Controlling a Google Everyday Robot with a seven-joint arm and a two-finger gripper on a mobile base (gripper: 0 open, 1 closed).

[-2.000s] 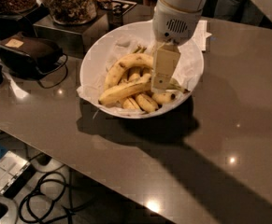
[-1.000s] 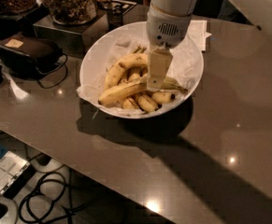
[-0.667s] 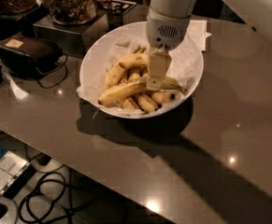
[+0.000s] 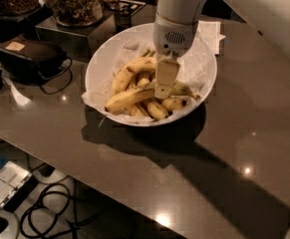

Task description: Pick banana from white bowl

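Note:
The white bowl (image 4: 95,66) stands on the dark table, lined with crumpled white paper and holding several yellow bananas. The banana (image 4: 128,98), long and nearly straight with brown flecks, lies across the front of the pile, pointing lower left to upper right. Shorter curved bananas (image 4: 129,71) lie behind and beneath it. My gripper (image 4: 163,89) hangs straight down from the white arm into the bowl, its tip at the middle of the long banana, in the middle of the pile. The arm hides the bananas behind it.
Glass jars of snacks (image 4: 74,4) stand on a metal box at the back left. A dark case with a cable (image 4: 30,54) lies left of the bowl. A paper sheet (image 4: 210,33) lies behind the bowl. Cables (image 4: 50,210) lie on the floor beyond the table's front edge.
My gripper has shifted a little to the left over the bowl and stays low among the bananas. The bananas and the bowl have not moved.

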